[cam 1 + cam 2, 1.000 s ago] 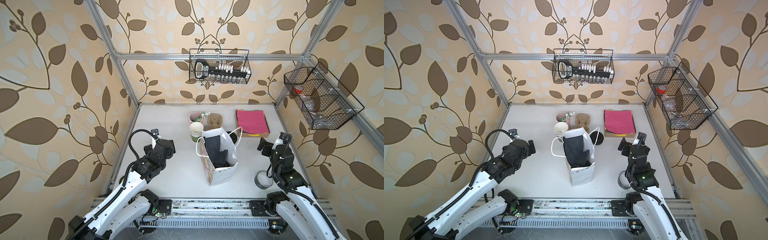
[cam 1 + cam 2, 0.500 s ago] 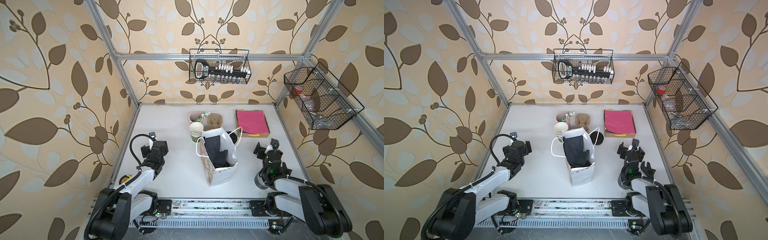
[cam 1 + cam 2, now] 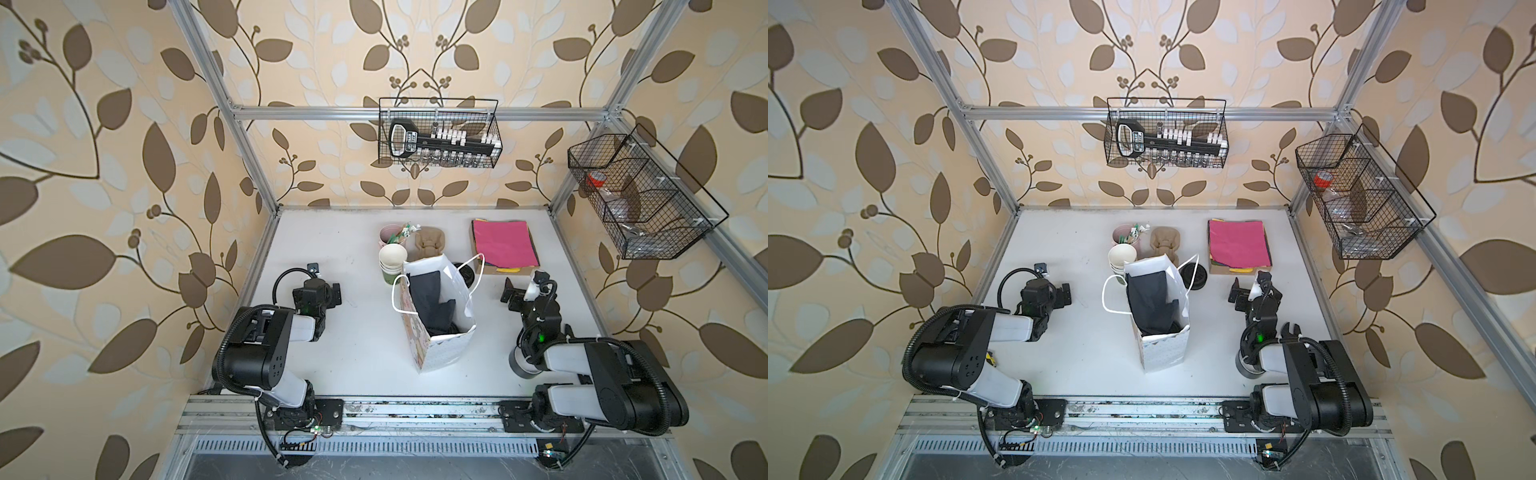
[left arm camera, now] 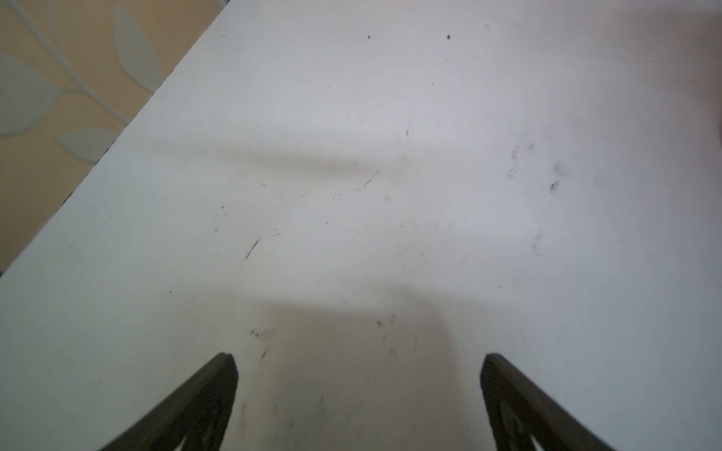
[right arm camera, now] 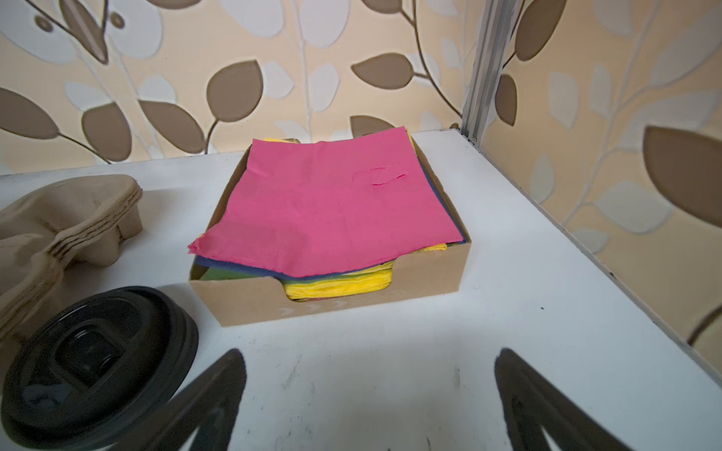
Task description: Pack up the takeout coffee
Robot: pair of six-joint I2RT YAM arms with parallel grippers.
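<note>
A white paper bag (image 3: 442,353) stands open mid-table in both top views. A dark grey-black mass (image 3: 432,303) fills its inside; it looks like folded cloth. My left gripper (image 4: 357,357) is open over bare table, left of the bag (image 3: 1163,353) and apart from it. My right gripper (image 5: 369,355) is open and empty, low over the table right of the bag. It faces the napkin box (image 5: 332,218), with a stack of loose black lids (image 5: 97,351) beside one finger. Both arms are folded back.
White-and-green cups (image 3: 392,257), a pink cup of white flowers and pulp carriers (image 3: 430,243) stand behind the bag. A grey cylinder (image 3: 519,365) sits half hidden under the right arm. Wire baskets (image 3: 438,137) (image 3: 640,199) hang on the back and right walls.
Both arms have folded down and back toward the front rail. The grippers sank toward the table and stayed open. The bag and its contents have not moved.
</note>
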